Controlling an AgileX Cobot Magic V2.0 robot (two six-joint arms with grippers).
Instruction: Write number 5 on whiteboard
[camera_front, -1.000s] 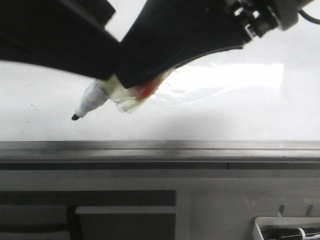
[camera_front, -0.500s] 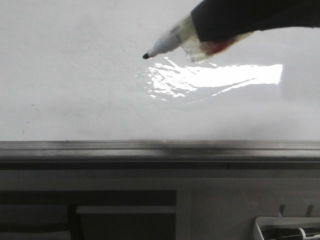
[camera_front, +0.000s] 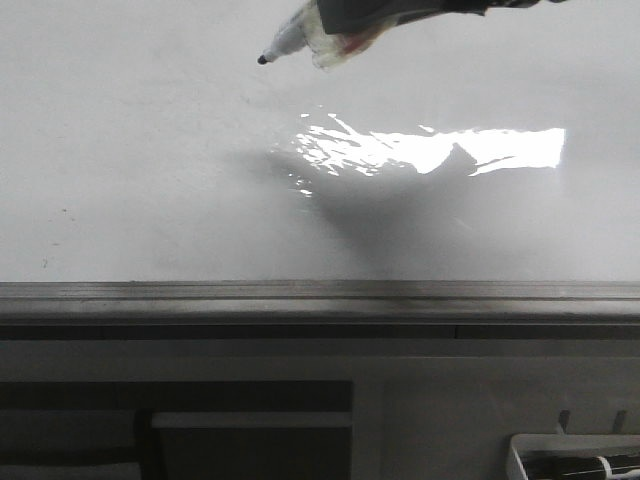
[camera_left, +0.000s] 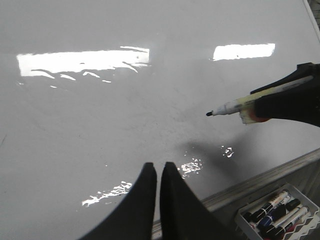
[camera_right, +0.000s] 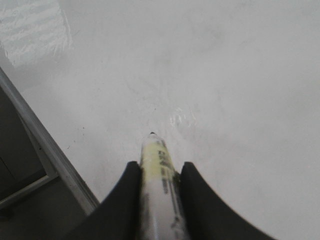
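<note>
The whiteboard (camera_front: 150, 180) is a glossy white surface with a bright glare patch, and it fills most of every view. My right gripper (camera_front: 345, 18) enters at the top of the front view, shut on a white marker (camera_front: 298, 36). The marker's black tip points left, and whether it touches the board cannot be told. The right wrist view shows the marker (camera_right: 159, 165) clamped between both fingers. In the left wrist view my left gripper (camera_left: 158, 167) hangs over the board, shut and empty, with the marker (camera_left: 235, 106) off to one side. The number 5 is out of view.
A grey metal rail (camera_front: 320, 295) runs along the board's near edge. Below it are dark grey panels (camera_front: 250, 430). A white tray (camera_left: 277, 212) holding several markers sits beyond the rail at the right, and its corner (camera_front: 575, 455) shows in the front view.
My right gripper has carried the marker from low at the left of the board to the top of the front view. The arm now hides far less of the board.
</note>
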